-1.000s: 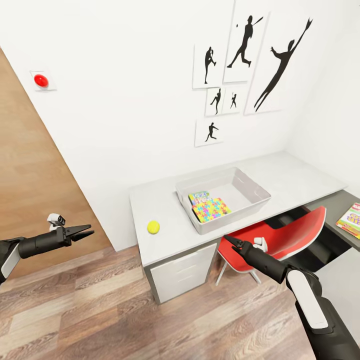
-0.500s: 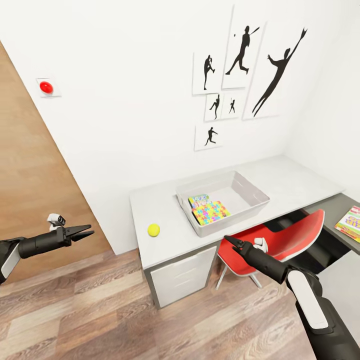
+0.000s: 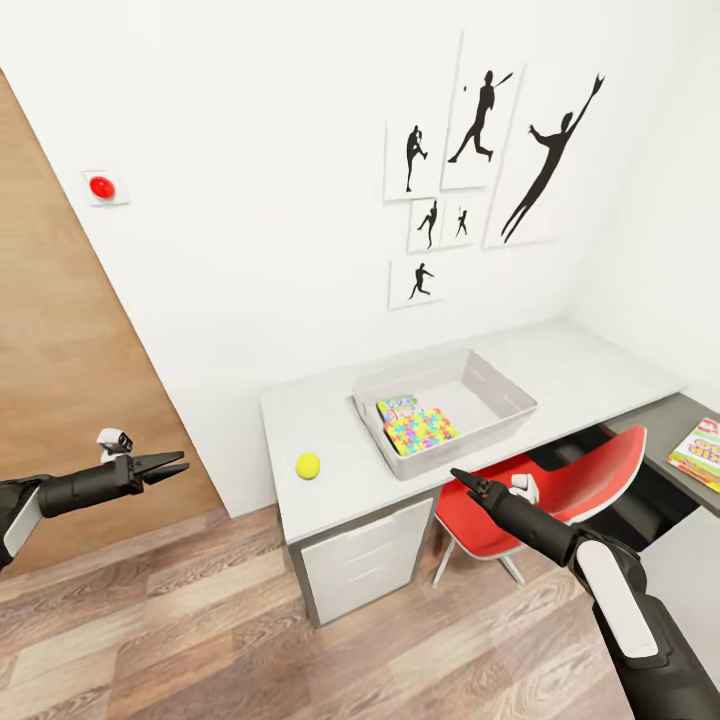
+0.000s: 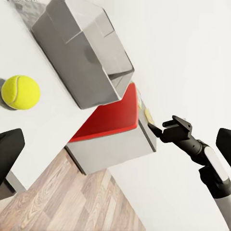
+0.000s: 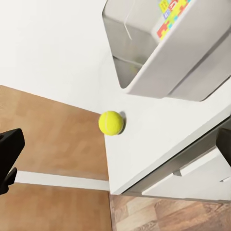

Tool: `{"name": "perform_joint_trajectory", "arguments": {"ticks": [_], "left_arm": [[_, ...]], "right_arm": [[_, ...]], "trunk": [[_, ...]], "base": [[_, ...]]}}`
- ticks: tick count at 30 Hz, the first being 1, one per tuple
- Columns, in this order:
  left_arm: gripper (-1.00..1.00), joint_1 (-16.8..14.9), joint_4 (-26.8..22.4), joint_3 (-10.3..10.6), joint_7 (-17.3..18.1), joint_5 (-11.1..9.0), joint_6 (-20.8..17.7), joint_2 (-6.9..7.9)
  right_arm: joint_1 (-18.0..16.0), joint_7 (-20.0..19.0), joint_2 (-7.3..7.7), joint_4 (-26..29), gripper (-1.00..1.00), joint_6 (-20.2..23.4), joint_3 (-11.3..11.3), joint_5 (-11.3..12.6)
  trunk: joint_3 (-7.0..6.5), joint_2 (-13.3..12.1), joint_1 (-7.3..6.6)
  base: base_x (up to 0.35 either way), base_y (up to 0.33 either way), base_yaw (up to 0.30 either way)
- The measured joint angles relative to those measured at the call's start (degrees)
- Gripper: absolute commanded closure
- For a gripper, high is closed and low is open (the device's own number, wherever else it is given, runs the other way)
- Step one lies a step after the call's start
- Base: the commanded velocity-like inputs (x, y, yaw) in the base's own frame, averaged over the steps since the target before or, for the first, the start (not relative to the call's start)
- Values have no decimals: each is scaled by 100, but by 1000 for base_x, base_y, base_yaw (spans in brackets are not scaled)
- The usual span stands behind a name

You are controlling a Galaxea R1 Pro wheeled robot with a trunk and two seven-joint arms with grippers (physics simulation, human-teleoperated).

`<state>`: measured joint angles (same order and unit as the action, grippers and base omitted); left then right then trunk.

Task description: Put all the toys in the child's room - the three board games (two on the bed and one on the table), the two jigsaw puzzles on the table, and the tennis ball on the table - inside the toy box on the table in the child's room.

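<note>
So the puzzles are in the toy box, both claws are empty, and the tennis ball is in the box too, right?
Not quite. The tennis ball is not in the toy box; it sits on the table beside it, as the head view shows. The puzzles are in the box, and the left claw and right claw hold nothing.

A yellow tennis ball (image 3: 308, 464) is lying ahead of the black grippers on the pale grey table (image 3: 330, 420); beyond it, a light grey toy box (image 3: 500, 392) is holding multicoloured jigsaw puzzles (image 3: 421, 430), above a red chair (image 3: 570, 480).
</note>
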<state>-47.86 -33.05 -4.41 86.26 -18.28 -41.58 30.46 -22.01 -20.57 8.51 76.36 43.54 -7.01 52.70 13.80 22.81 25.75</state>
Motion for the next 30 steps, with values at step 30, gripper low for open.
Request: {"name": "perform_joint_trajectory", "arguments": {"ticks": [30], "left_arm": [[-100,9,0,1,-6,13,1,6]], "right_arm": [[0,0,-33,10,-100,-8,7,-1]], "trunk": [[-287,-1,0]], "base": [[0,0,0]]}}
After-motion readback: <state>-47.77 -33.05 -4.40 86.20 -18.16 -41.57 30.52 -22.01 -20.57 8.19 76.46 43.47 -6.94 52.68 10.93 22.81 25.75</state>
